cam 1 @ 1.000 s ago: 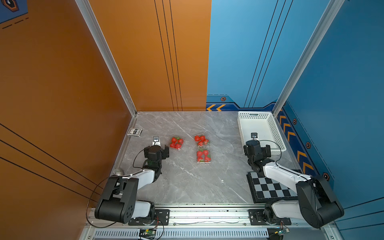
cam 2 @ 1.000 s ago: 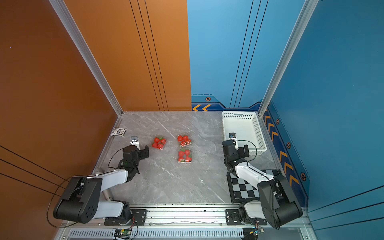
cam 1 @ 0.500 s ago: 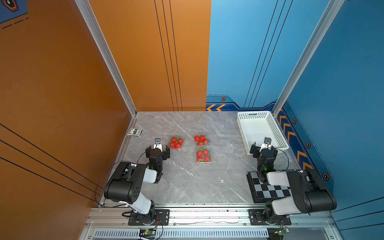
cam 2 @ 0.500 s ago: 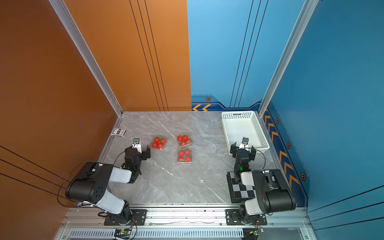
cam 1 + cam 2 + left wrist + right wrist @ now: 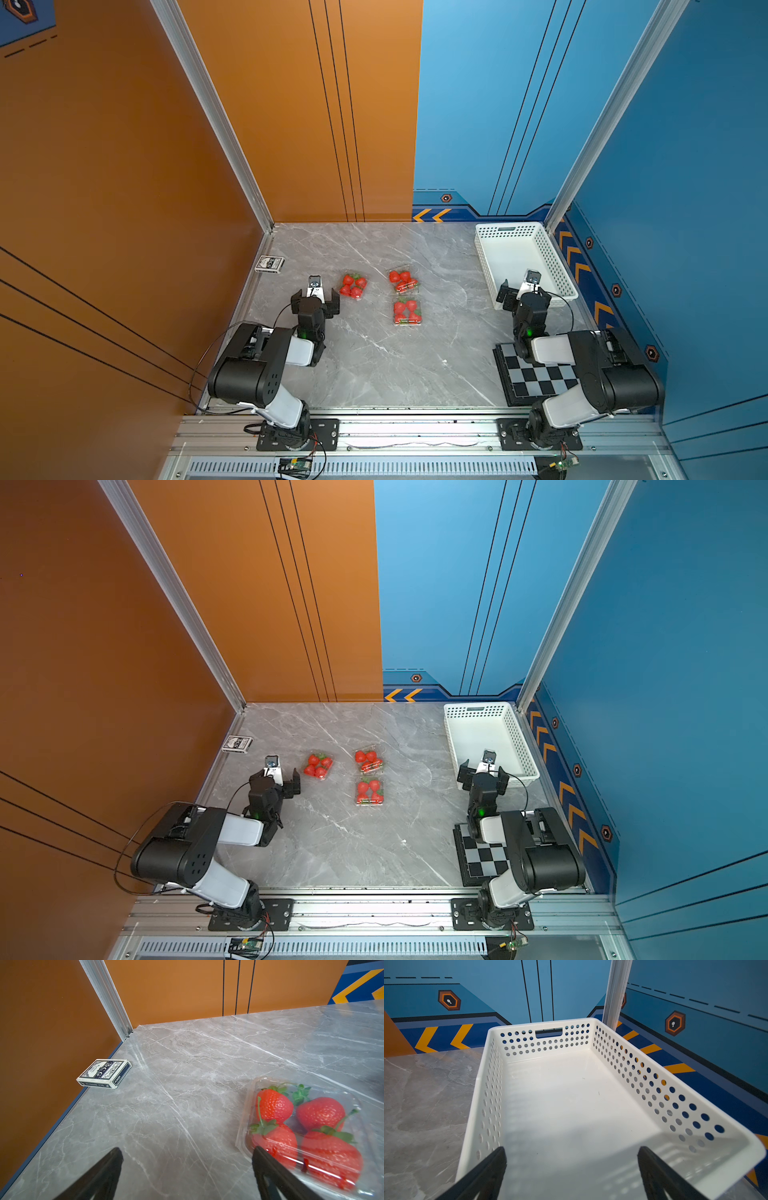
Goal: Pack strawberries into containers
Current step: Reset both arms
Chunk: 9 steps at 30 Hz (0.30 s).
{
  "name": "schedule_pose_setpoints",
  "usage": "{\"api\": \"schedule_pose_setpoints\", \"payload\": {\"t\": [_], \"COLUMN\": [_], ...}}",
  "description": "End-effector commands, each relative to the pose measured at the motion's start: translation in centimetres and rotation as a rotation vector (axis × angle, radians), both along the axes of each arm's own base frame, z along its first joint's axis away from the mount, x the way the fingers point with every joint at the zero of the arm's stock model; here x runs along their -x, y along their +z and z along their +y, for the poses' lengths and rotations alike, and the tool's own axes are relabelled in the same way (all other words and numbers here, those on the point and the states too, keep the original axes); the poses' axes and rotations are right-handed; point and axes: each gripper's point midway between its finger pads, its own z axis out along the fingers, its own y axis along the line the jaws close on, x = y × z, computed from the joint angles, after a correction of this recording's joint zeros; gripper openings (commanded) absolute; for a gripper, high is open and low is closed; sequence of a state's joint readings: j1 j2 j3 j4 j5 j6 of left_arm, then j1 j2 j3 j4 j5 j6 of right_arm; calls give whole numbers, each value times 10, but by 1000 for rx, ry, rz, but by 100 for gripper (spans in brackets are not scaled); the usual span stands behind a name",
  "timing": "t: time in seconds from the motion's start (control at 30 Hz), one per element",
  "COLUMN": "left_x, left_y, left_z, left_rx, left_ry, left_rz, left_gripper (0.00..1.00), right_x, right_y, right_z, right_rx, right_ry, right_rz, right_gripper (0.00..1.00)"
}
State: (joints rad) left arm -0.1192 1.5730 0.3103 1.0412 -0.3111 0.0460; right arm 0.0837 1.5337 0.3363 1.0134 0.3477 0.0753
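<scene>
On the surface (image 5: 374,365), all strawberries (image 5: 353,285) sit inside the three containers (image 5: 407,312) — none loose. We see both arms folded back since a second ago, left gripper (image 5: 315,297) and right gripper (image 5: 524,293) fingers (image 5: 112,1167) wide, empty — packing looks still to be done.

A robotics lab cell: orange and blue wall panels (image 5: 124,166) on aluminium posts (image 5: 214,112) enclose a marble-look tabletop (image 5: 374,365), two robot arms (image 5: 266,365) bolted to its near rail (image 5: 415,428), a checkerboard (image 5: 536,380) near right.

Grey marble table (image 5: 374,365) bearing three clear clamshell containers (image 5: 407,312) of strawberries (image 5: 348,279), a playing-card box (image 5: 269,264), a white perforated basket (image 5: 550,259) and a checkerboard mat (image 5: 536,380).
</scene>
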Motion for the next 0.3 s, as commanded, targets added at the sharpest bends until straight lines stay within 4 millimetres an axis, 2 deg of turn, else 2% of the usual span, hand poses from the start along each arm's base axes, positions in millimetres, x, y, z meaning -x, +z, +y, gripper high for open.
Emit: {"api": "schedule_pose_setpoints", "payload": {"t": [0.0,0.1,0.17,0.27], "left_x": [-5,-5,-4,-4], "left_y": [7,7,7,7], "left_z": [2,2,2,2], "left_rx": [-10,-9,-9,-8], "left_ry": [3,4,5,4], "left_rz": [-23,-23,-23,-24], "left_gripper": [99,99,99,99], "right_x": [1,-1,-5,-5], "right_y": [-12,-13,-15,-15], "right_z": [-4,-3,9,11], "right_rx": [4,-4,-4,0], "right_ry": [-14,1,76,92], "right_rz": [57,64,77,75], "right_gripper": [100,100,100,100]}}
